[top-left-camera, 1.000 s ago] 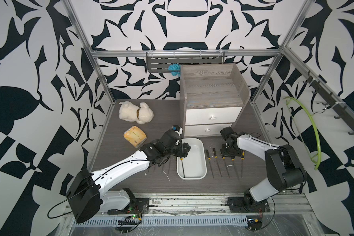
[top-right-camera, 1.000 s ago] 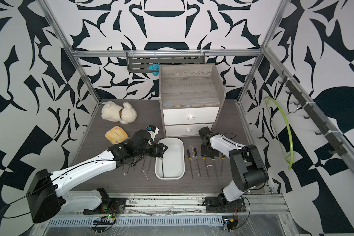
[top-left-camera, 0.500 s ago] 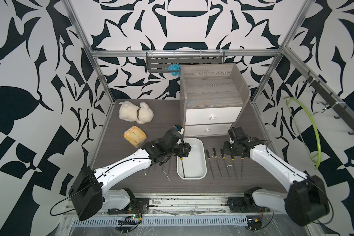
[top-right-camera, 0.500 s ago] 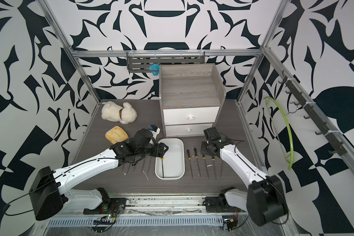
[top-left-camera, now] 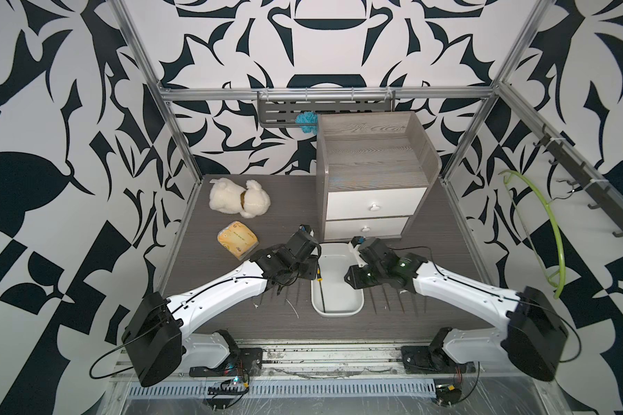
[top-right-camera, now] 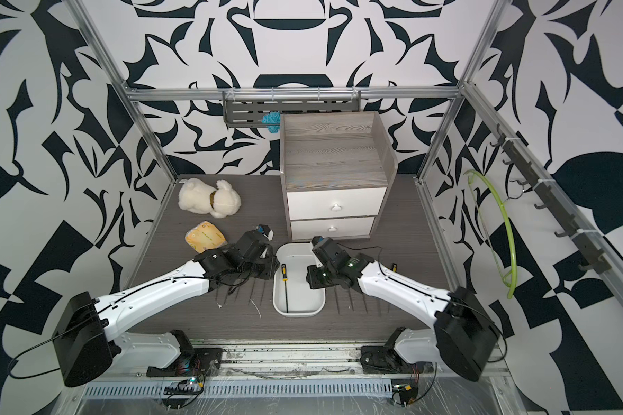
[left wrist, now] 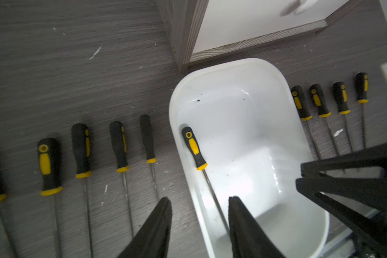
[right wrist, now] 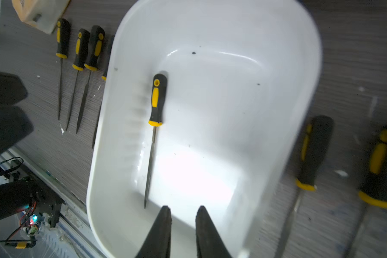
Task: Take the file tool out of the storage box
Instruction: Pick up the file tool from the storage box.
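File tool (right wrist: pixel 156 100), black-yellow handle, seen lying in white storage box (right wrist: pixel 266 100), frame centre. Left gripper (left wrist: pixel 199 198) parted, empty; right gripper (right wrist: pixel 183 207) slightly parted, empty. Yellow packet (top-left-camera: pixel 237 240) print unreadable.

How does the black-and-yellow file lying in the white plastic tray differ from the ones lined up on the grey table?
The tray file lies alone inside the white plastic tray; the table files lie in rows on the grey table, on both sides of the tray. The tray file's yellow stripe faces up; the nearest table file shows none. Shared: black handles, yellow collars, thin metal blades.
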You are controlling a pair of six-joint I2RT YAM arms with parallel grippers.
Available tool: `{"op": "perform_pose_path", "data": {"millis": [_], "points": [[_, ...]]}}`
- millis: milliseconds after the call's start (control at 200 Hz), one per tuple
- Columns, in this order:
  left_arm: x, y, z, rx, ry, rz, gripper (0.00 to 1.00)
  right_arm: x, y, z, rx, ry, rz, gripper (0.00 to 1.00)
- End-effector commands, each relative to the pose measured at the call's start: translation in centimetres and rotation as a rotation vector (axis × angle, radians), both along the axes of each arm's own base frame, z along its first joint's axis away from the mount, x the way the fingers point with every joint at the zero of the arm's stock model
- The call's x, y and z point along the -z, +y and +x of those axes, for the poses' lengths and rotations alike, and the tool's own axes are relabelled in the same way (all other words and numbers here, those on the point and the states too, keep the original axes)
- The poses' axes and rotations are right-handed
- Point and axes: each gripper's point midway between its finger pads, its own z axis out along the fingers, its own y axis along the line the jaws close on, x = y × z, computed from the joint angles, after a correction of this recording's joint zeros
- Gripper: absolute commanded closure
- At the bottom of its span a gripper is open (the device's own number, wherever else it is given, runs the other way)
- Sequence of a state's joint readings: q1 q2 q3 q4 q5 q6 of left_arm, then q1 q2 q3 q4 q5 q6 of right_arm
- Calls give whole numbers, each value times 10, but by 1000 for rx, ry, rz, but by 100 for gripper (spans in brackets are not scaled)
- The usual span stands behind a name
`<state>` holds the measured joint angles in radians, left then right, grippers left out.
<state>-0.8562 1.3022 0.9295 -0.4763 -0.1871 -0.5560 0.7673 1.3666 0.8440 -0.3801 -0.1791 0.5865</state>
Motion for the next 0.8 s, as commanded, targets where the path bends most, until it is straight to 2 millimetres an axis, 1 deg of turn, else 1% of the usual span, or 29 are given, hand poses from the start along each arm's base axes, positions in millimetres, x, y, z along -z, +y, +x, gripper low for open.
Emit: {"op": "perform_pose_path", "data": {"millis": [0,50,130,210,280,365,425,585,655,665,675,795], "points": [[1,14,-2,-13,4,-9,62,-21,31,18,-61,-49,85,73],[0,11,-3,1,7,-40,61,-20,35,24,-63,-55,72,71],[0,11,-3,1,10,-47,55,-16,44,32,-81,-33,44,70],[3,12,-5,-3,18,-54,54,-6,53,36,-91,0,39,69],[10,9,-8,4,41,-66,54,6,60,39,-98,24,37,68],[20,9,-12,11,74,-56,57,19,65,42,-102,55,17,66],[23,7,-14,18,87,-69,60,27,68,42,-107,68,7,65],[27,5,-18,24,108,-77,62,37,73,45,-119,70,-24,63],[30,5,-20,23,119,-83,65,39,76,47,-124,69,-24,63],[37,5,-20,22,138,-66,65,39,76,47,-126,70,-25,63],[40,5,-21,22,144,-61,66,40,77,47,-126,70,-26,63],[49,2,-22,27,180,-45,69,44,77,44,-135,61,-65,63]]}}
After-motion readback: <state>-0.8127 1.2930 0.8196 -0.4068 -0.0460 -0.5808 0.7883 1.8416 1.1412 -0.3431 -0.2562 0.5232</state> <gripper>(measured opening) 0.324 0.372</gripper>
